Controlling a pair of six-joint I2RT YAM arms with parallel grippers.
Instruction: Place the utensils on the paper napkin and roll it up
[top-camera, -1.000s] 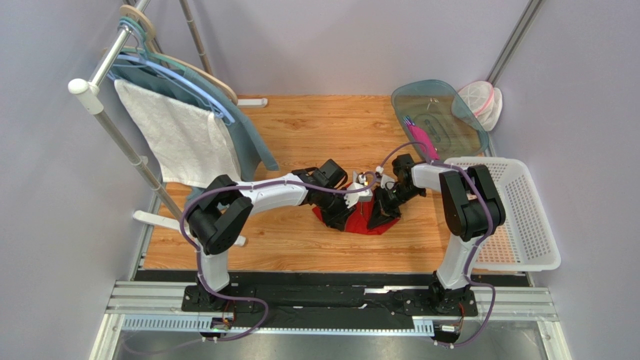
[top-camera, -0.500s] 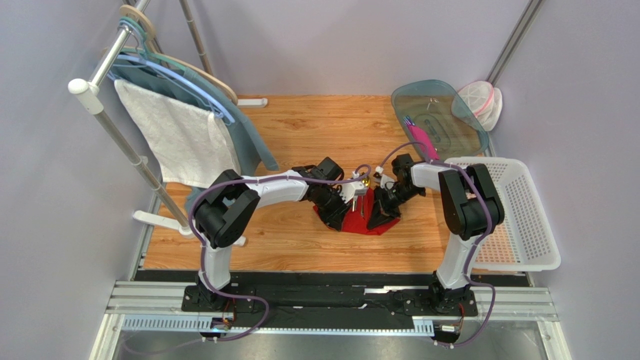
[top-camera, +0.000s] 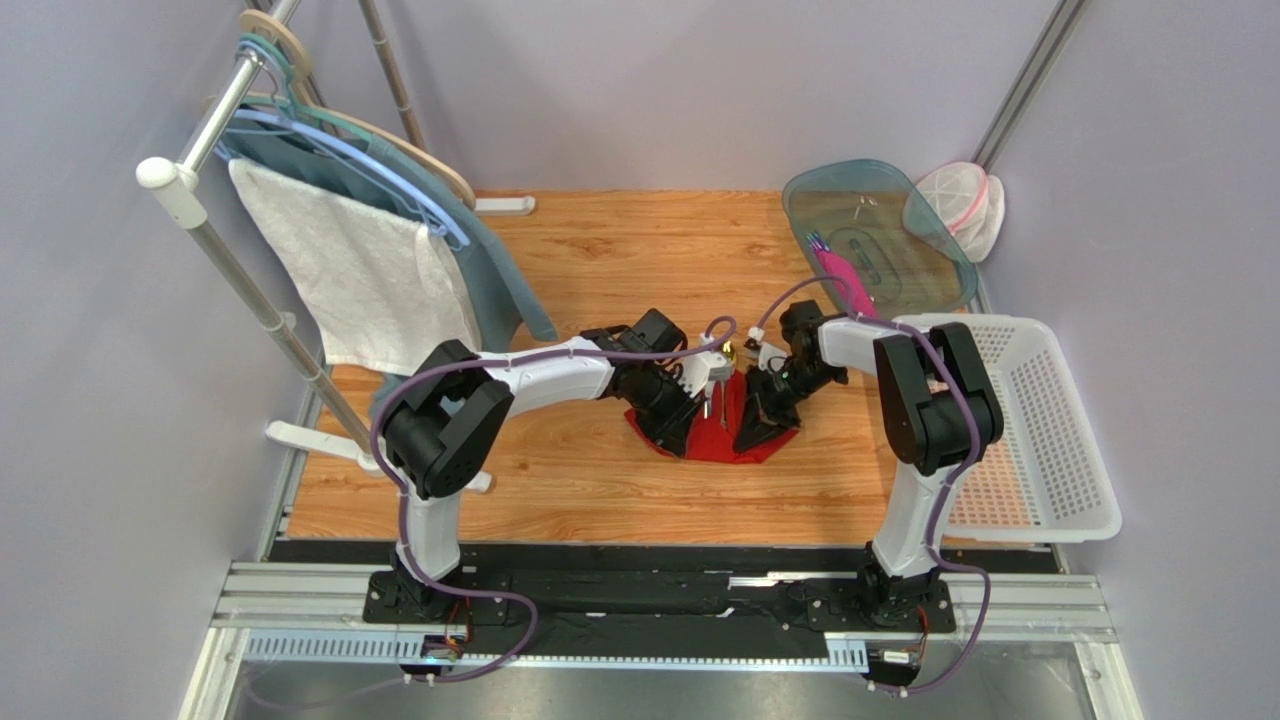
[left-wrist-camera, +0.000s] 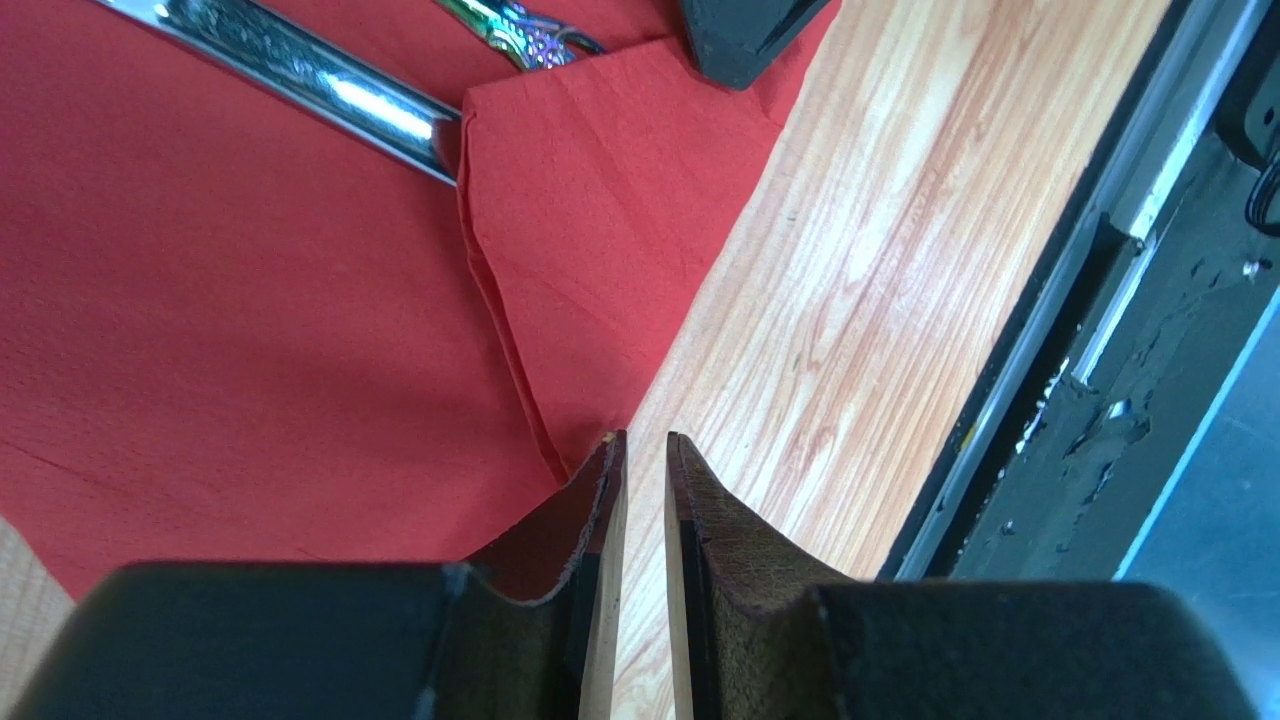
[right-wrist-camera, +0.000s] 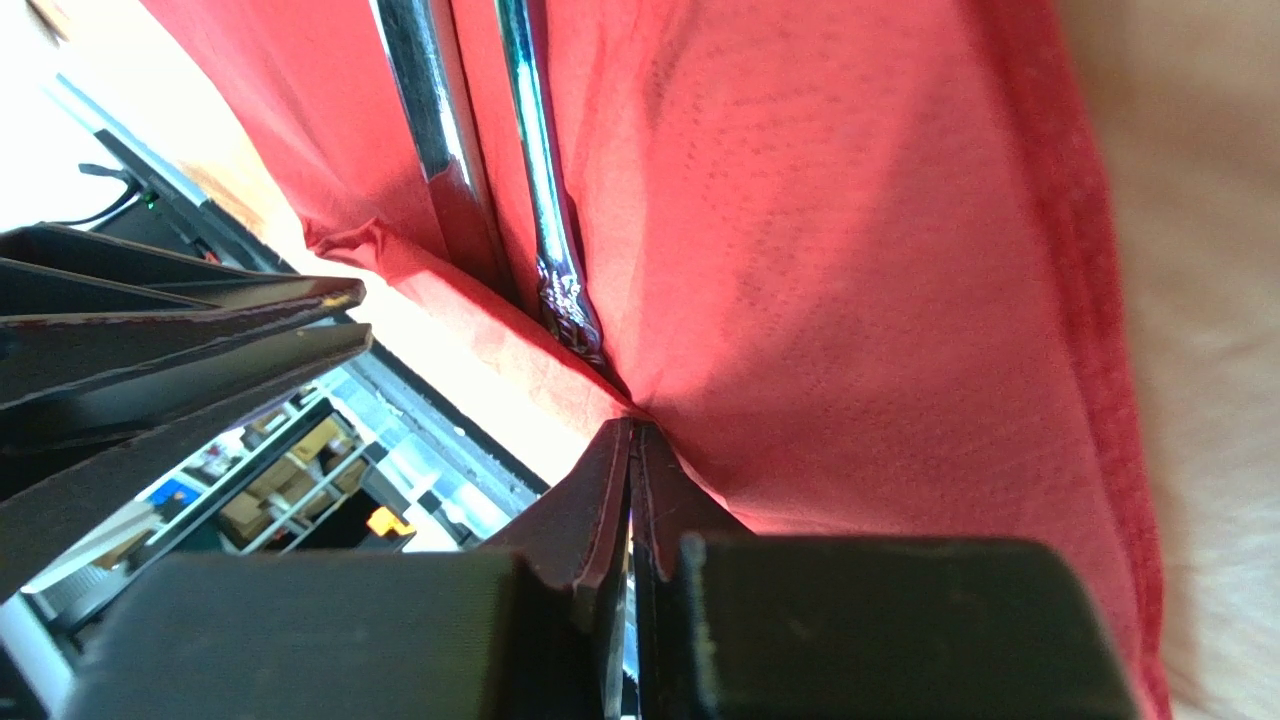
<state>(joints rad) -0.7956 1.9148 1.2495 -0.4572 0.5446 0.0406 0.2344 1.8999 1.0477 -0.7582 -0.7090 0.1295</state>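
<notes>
robot lab test cell, not real home. plain grey walls (top-camera: 661, 90) box me in on three sides. small wooden tabletop (top-camera: 631, 255). aluminium rails (top-camera: 271, 600) and black mounting plate (top-camera: 661, 588) under my bases. household props staged around: clothes rack (top-camera: 241, 278), hangers (top-camera: 346, 143), white towel (top-camera: 353, 278), white basket (top-camera: 1052, 435), clear bin (top-camera: 879, 240), mesh bag (top-camera: 962, 203), paper napkin (left-wrist-camera: 226, 300) with utensils (left-wrist-camera: 301, 68). cluttered shelves (right-wrist-camera: 286, 480) beyond table edge in my right wrist view.

The left arm (top-camera: 556, 368) and right arm (top-camera: 849, 345) have white shells with bulky black joints, each trailed by a looping purple cable (top-camera: 383, 428). The left tool (left-wrist-camera: 639, 443) and right tool (right-wrist-camera: 631, 432) are black blocks with dark brown, tapering fingers (left-wrist-camera: 736, 540).
</notes>
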